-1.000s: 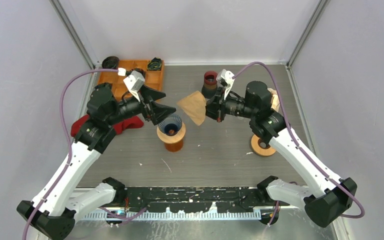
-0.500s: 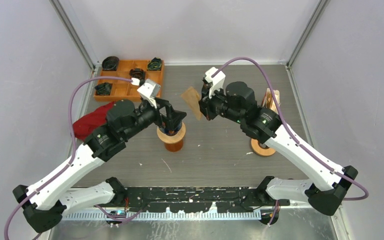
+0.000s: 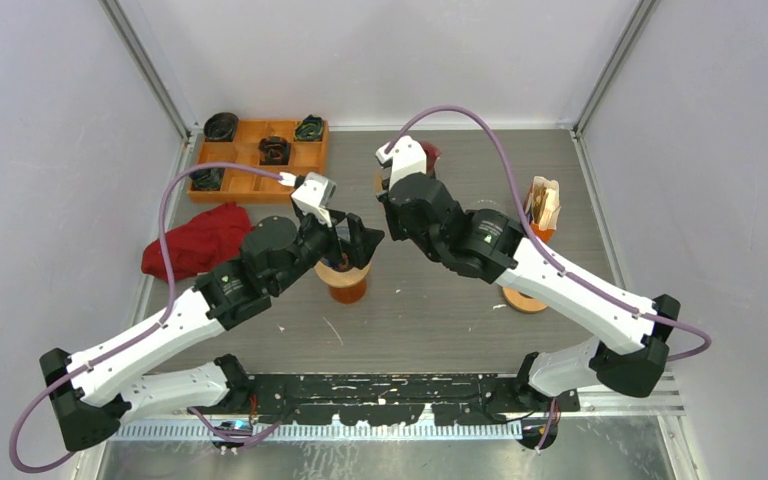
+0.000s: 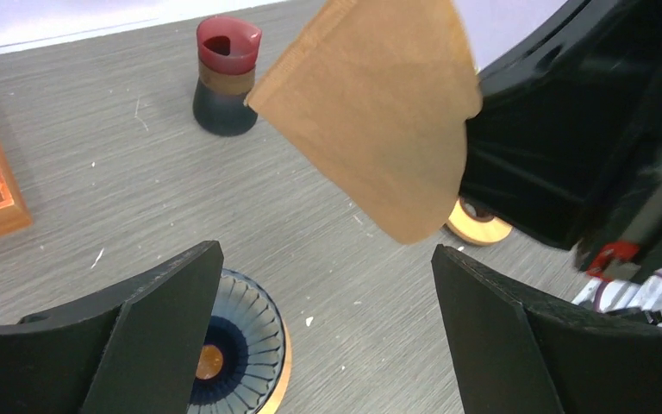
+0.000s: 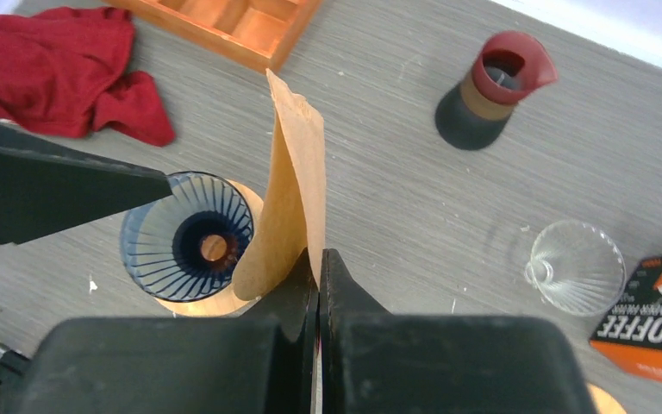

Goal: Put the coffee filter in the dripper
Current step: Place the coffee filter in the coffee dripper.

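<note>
The brown paper coffee filter (image 5: pixel 293 185) hangs edge-up, pinched at its lower edge by my right gripper (image 5: pixel 317 255), which is shut on it. The filter's tip hangs just right of the blue ribbed dripper (image 5: pixel 185 237), which sits on a round wooden stand. In the left wrist view the filter (image 4: pixel 379 112) hangs ahead of and above my left gripper (image 4: pixel 326 259), which is open with nothing between its fingers; the dripper (image 4: pixel 241 341) lies under its left finger. From above, the left gripper (image 3: pixel 360 240) covers part of the dripper (image 3: pixel 345 280), and the right arm hides the filter.
A red cloth (image 3: pixel 200 240) and an orange compartment tray (image 3: pixel 260 155) lie at the back left. A dark carafe with a red top (image 5: pixel 491 90) stands behind. A clear glass dripper (image 5: pixel 577 267), a coffee box (image 5: pixel 655 328) and a wooden ring stand (image 3: pixel 525 295) are on the right.
My right arm has turned its gripper, keeping the filter close beside the dripper. My left gripper has moved right over the dripper and opened wider.
</note>
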`<state>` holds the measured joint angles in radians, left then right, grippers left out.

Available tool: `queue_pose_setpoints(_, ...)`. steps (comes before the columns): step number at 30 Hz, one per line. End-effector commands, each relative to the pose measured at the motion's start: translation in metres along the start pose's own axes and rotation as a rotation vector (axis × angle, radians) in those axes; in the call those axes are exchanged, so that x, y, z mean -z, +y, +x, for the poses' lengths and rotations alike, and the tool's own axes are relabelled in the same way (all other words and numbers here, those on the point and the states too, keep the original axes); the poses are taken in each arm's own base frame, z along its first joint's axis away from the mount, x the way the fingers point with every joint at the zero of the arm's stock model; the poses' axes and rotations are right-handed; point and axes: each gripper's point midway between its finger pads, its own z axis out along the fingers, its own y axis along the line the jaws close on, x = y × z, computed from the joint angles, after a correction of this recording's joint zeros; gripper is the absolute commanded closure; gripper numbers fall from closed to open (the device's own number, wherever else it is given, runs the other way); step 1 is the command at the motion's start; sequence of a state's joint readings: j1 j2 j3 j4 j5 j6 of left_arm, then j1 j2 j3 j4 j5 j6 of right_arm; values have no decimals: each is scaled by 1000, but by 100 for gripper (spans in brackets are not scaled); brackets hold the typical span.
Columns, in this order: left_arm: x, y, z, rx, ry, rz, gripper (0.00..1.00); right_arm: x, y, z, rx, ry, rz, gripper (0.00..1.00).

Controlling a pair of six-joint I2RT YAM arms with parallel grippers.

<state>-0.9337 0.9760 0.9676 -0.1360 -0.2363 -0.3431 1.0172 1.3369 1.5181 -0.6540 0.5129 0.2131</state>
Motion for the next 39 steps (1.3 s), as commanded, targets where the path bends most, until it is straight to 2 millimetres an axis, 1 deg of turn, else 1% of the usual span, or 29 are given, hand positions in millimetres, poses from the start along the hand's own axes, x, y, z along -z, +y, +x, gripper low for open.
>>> queue_pose_setpoints(1,-1,-11,-38,70,-155,9,5,6,-13,-15,-103,-40,138,99)
queue_pose_setpoints(3,-2,-15,-38,63,-160,14,5,4,-10,-16,-120,-41,150,99)
queue_pose_setpoints(13,-5,-17,-35,71,-205,-21,7,0,3,-11,-170,-20,137,99)
queue_pose_setpoints(22,-5,-22,-27,35,-237,-68,9,2,5,-11,-218,-31,121,99)
queue_pose_setpoints(26,-4,-20,-27,18,-254,-106,9,1,10,-10,-230,-32,92,99)
queue_pose_setpoints(30,-2,-12,-29,7,-268,-156,10,0,12,-7,-232,-23,87,99)
queue_pose_setpoints(34,-3,-10,-25,10,-267,-167,10,0,16,-8,-257,-32,60,99)
queue_pose_setpoints(39,-4,-9,-19,9,-279,-165,10,1,17,-8,-299,-51,51,99)
